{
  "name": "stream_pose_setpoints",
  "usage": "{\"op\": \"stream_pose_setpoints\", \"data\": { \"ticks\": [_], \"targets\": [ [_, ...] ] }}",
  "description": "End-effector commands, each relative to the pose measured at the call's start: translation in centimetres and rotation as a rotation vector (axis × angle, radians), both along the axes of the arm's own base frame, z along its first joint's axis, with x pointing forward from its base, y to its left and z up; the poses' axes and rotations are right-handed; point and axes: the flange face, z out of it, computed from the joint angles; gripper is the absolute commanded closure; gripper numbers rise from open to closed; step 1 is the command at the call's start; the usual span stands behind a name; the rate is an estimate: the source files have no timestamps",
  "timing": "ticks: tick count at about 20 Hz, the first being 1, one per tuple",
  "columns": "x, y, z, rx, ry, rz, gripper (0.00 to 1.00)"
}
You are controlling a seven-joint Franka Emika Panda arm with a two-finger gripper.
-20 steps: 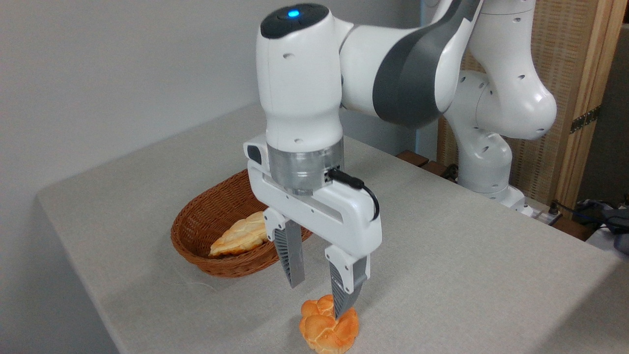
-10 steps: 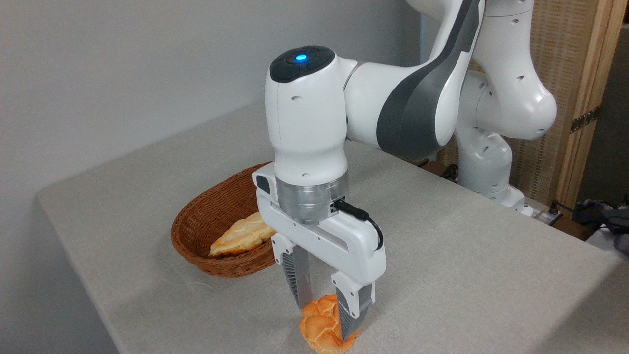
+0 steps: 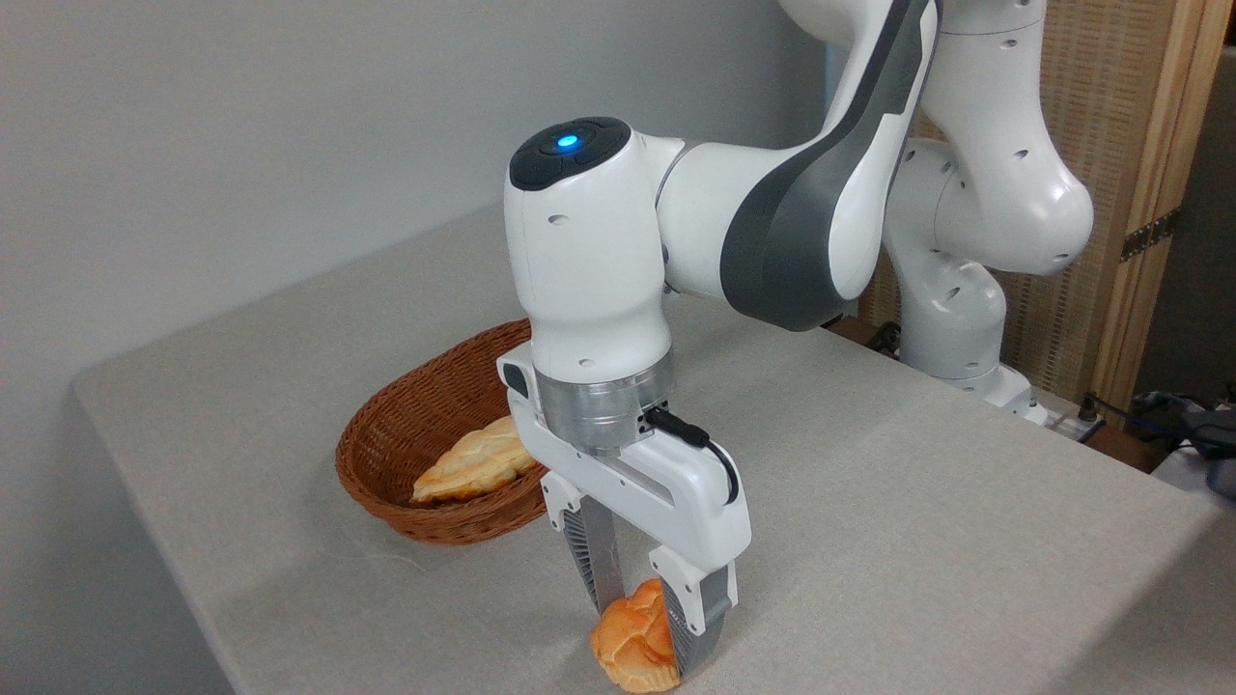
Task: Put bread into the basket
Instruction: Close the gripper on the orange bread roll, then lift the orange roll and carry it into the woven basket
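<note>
Gripper (image 3: 645, 623) points straight down, its fingers open on opposite sides of the bread (image 3: 632, 647); grip not yet made, the roll still on the table (image 3: 917, 521). Bread sits at the near table edge, well apart from the basket (image 3: 406, 454); a paler pastry (image 3: 473, 463) occupies its near end, so the far end suits the drop.

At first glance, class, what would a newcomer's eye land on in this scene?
The big white arm fills the middle, its gripper open around an orange roll at the table's near edge. Behind and to the left, a wicker basket holds a paler pastry.
</note>
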Motion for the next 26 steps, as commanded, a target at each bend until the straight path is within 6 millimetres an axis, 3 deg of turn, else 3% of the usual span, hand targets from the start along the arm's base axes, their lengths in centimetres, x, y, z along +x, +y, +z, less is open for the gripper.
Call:
{"op": "stream_pose_setpoints", "data": {
  "ticks": [1, 17, 19, 22, 26],
  "targets": [
    [-0.1, 0.0, 0.1, 0.015, -0.014, -0.026, 0.52],
    [-0.2, -0.1, 0.9, 0.005, -0.029, -0.019, 0.53],
    [-0.2, 0.0, 2.0, -0.005, -0.052, -0.008, 0.53],
    [0.2, 0.1, 5.3, -0.073, -0.129, 0.038, 0.53],
    [0.5, -1.7, 7.7, -0.145, -0.179, 0.051, 0.52]
  ]
}}
